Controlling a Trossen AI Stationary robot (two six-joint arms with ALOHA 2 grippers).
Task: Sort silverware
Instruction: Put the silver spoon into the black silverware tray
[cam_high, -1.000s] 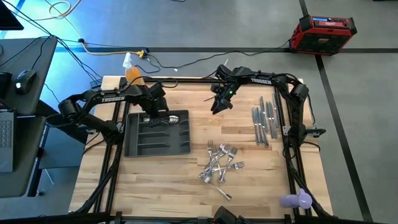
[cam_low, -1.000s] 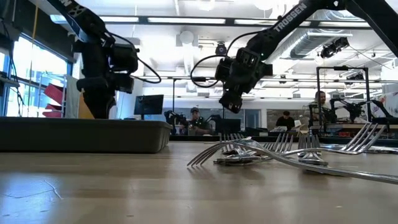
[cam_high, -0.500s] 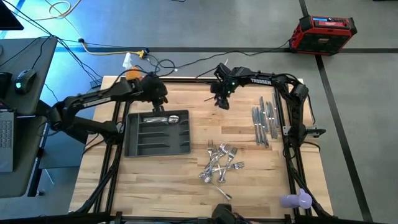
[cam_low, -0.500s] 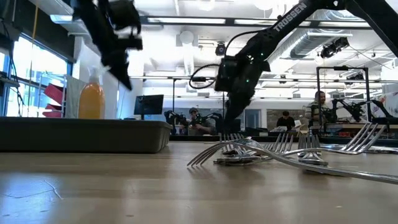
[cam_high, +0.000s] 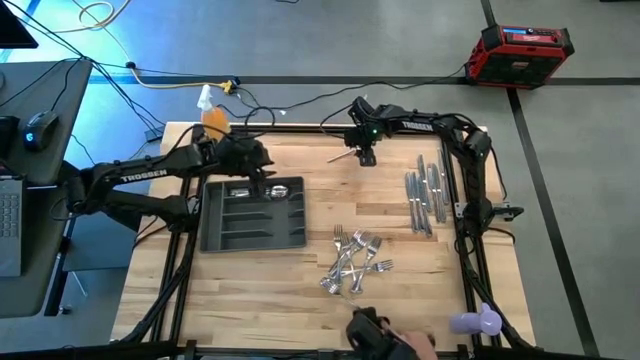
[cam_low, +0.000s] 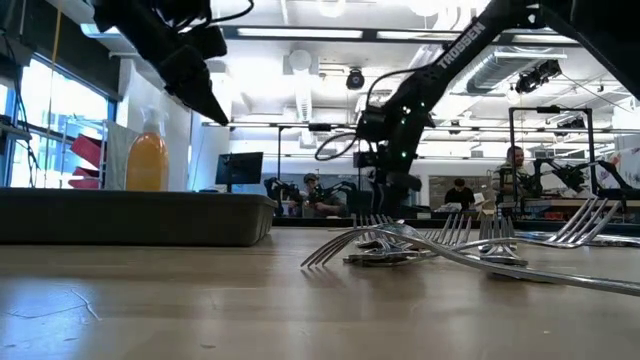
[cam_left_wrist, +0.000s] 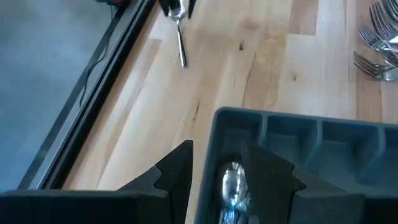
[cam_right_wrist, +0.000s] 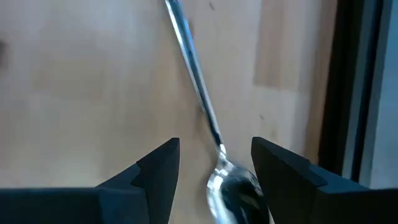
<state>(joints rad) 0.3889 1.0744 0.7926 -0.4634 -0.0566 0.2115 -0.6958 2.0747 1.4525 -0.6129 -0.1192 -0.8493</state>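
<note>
Broadly, the wooden worktop (cam_high: 270, 290) lies bare along its near and left margins. A dark grey tray (cam_high: 253, 215) sits left of centre with spoons (cam_high: 262, 191) in its rear compartment. Forks (cam_high: 355, 262) are heaped mid-worktop, knives (cam_high: 425, 195) rowed right. The left claw (cam_left_wrist: 214, 171) hovers parted, empty, over the tray's rear edge; the right claw (cam_right_wrist: 214, 163) stands parted astride a thin shiny spoon (cam_right_wrist: 233, 186) near the far edge

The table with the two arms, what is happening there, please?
Silverware is being sorted into a grey tray. The left gripper hangs open over the tray's far end, where spoons lie. The right gripper is open over a lone spoon near the far edge. Forks are piled mid-table; knives lie at right.
</note>
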